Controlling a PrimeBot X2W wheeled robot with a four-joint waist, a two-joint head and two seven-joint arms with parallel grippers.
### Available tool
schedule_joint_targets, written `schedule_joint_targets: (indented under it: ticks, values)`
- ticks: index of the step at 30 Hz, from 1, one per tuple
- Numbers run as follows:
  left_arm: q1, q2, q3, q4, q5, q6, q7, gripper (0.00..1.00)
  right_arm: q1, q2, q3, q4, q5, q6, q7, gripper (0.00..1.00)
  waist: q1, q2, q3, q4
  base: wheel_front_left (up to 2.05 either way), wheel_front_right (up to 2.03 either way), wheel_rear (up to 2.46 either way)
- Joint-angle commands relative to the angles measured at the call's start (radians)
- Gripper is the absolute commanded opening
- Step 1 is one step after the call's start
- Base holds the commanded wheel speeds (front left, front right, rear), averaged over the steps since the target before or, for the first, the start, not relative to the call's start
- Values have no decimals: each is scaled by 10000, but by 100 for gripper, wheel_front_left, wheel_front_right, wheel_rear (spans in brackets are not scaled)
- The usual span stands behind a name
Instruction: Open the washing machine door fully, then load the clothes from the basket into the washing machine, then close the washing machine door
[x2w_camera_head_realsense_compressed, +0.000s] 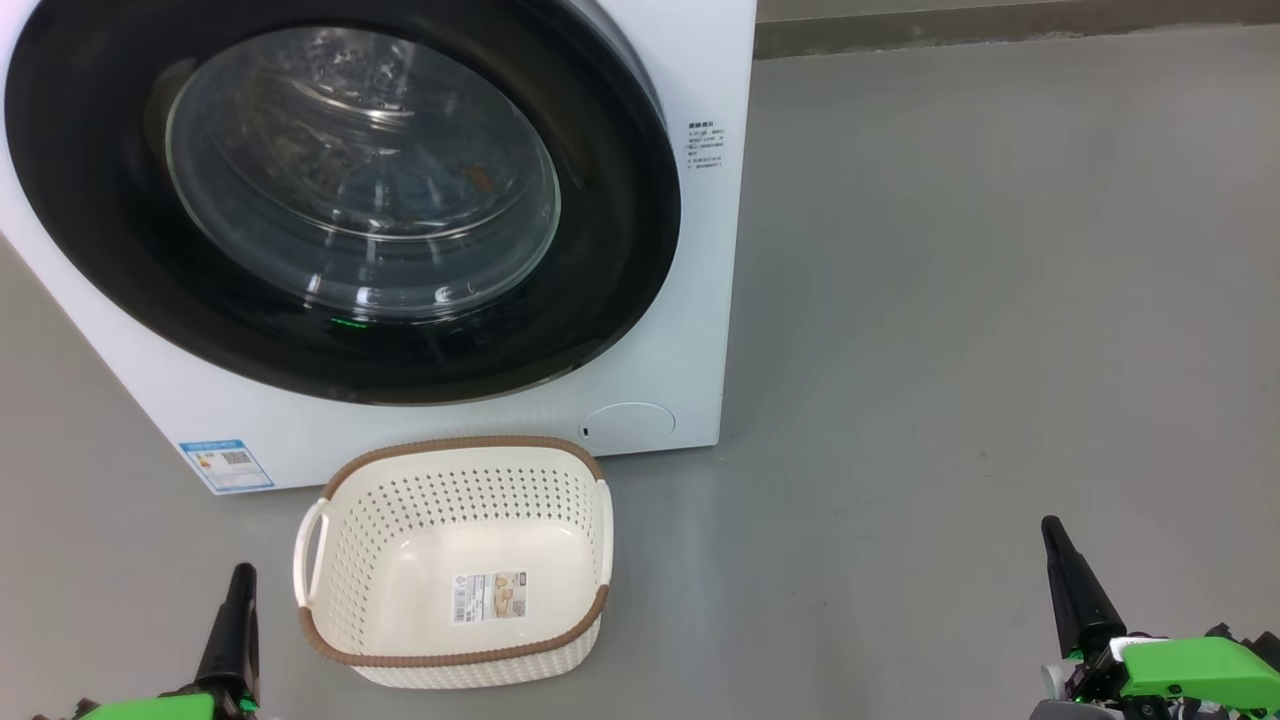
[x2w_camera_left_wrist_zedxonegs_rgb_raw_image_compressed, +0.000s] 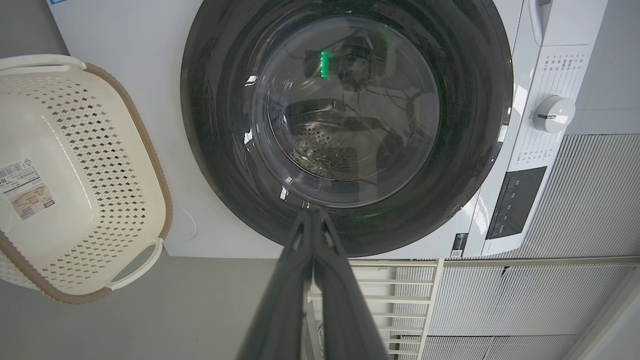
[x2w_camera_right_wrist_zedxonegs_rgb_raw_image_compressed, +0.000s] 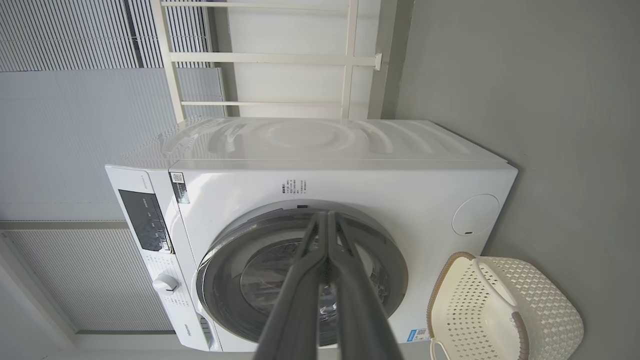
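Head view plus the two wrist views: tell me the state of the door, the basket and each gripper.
washing machine door: fully shut.
basket: upright on the floor, empty but for a label.
left gripper: shut, holding nothing.
right gripper: shut, holding nothing.

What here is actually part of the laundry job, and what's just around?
Job: washing machine, washing machine door, basket, clothes seemingly behind the glass.
Just around: white railing, slatted wall panels, grey floor.
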Motion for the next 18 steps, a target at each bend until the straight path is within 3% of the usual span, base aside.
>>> schedule_joint_targets:
  ticks: [1,18]
  values:
    - [-394,132,340,-183,-27,-115,87,0,-433,-76,188,-242,30,-11,72,0,-1,0,0,1,0,0,0]
    - [-397,102,383,-182,9,-115,121,0,-438,-42,139,-239,-11,-11,111,0,-1,0,0,1,0,0,0]
